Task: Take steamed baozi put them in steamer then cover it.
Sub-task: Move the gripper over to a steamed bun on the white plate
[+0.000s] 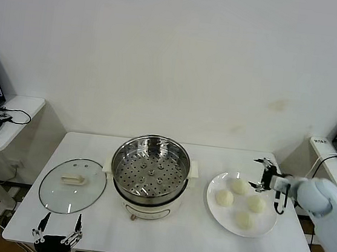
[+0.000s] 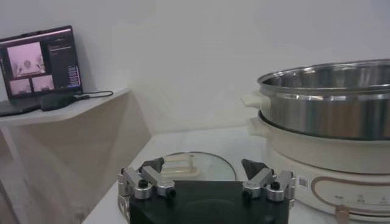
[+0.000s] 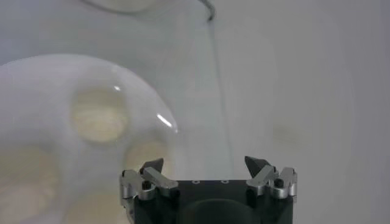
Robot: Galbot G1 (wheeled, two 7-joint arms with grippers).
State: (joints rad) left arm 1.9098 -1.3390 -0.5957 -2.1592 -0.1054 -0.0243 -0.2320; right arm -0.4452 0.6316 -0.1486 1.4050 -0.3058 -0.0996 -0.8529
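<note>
Two grippers stand spread wide and hold nothing: the left gripper (image 1: 57, 228) hangs at the table's near edge, just in front of the cover (image 1: 73, 185) lying flat beside the steamer (image 1: 149, 174). Farther back, the right gripper (image 1: 263, 175) hovers over the far rim of the plate (image 1: 215, 186), near four steamed baozi (image 1: 240, 201) lying on it.
</note>
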